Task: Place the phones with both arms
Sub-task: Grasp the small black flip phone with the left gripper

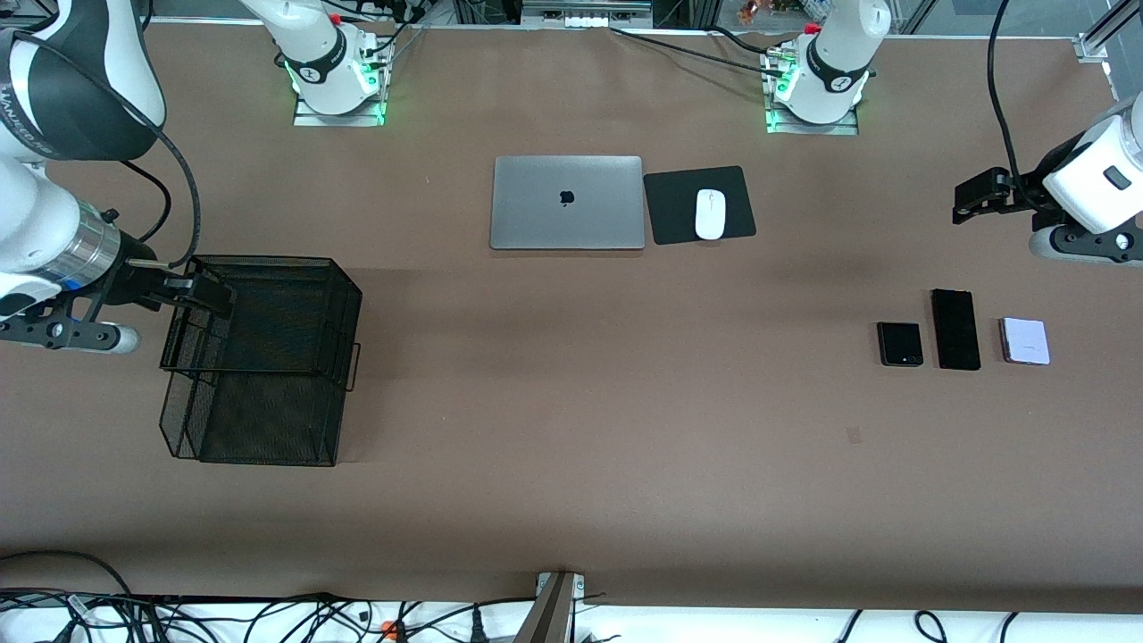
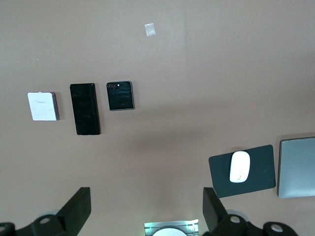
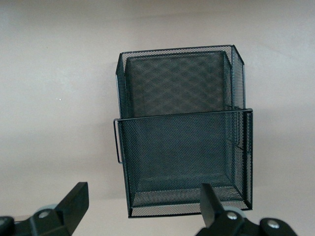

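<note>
Three phones lie in a row toward the left arm's end of the table: a small squarish black one (image 1: 899, 344) (image 2: 120, 95), a long black slab (image 1: 955, 329) (image 2: 84, 108) and a pale lavender-white one (image 1: 1024, 340) (image 2: 43, 106). My left gripper (image 1: 963, 204) (image 2: 146, 206) hangs open over bare table beside the row, with nothing between its fingers. My right gripper (image 1: 210, 295) (image 3: 142, 206) is open and empty over the edge of a black mesh basket (image 1: 268, 451) (image 3: 182, 128) at the right arm's end.
A shut silver laptop (image 1: 567, 203) (image 2: 297, 167) sits mid-table near the bases. Beside it lies a white mouse (image 1: 710, 214) (image 2: 239, 166) on a black pad (image 1: 670, 210). Cables hang along the table edge nearest the front camera.
</note>
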Available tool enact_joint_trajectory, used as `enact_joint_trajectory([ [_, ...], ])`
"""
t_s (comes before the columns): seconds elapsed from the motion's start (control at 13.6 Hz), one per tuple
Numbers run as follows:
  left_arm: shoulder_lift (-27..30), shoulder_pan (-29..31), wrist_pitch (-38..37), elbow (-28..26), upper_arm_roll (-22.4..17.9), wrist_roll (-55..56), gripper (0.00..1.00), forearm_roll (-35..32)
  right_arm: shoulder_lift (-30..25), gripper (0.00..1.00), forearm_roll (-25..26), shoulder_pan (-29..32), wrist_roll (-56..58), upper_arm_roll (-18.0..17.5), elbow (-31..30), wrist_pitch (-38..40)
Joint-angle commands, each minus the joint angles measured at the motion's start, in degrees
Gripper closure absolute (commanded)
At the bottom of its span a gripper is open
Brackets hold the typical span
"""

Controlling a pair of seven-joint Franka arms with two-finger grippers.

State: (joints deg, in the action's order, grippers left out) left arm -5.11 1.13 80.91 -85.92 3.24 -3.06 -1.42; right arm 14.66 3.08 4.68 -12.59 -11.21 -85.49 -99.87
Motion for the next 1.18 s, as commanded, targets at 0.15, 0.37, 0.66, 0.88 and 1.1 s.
enact_joint_trajectory([
  [0.15, -3.1, 1.4, 1.9, -1.8, -0.2, -3.9, 0.0, -1.9, -0.6, 0.0, -0.8, 0.2, 1.2, -0.1, 0.2, 1.2],
  [0.37, -7.5, 4.8, 7.7, -3.4, -0.2, -10.6, 0.0, -3.0, -0.7, 0.0, -0.8, 0.2, 1.0, -0.1, 0.2, 2.1],
  [0.66, -11.4, 7.5, 24.7, -11.5, -0.3, -10.6, 0.0, -4.9, -0.7, 0.0, -0.8, 0.2, 0.9, -0.1, 0.2, 2.1],
  [0.88, -16.5, 8.2, 34.8, -14.2, -0.4, -10.6, 0.0, -5.0, -0.7, 0.0, -0.8, 0.2, 0.9, 0.0, 0.2, 2.1],
  [1.1, -20.5, 9.1, 47.4, -18.8, -0.6, -10.6, 0.0, -5.0, -0.7, 0.0, -0.7, 0.3, 0.9, 0.0, 0.2, 2.1],
])
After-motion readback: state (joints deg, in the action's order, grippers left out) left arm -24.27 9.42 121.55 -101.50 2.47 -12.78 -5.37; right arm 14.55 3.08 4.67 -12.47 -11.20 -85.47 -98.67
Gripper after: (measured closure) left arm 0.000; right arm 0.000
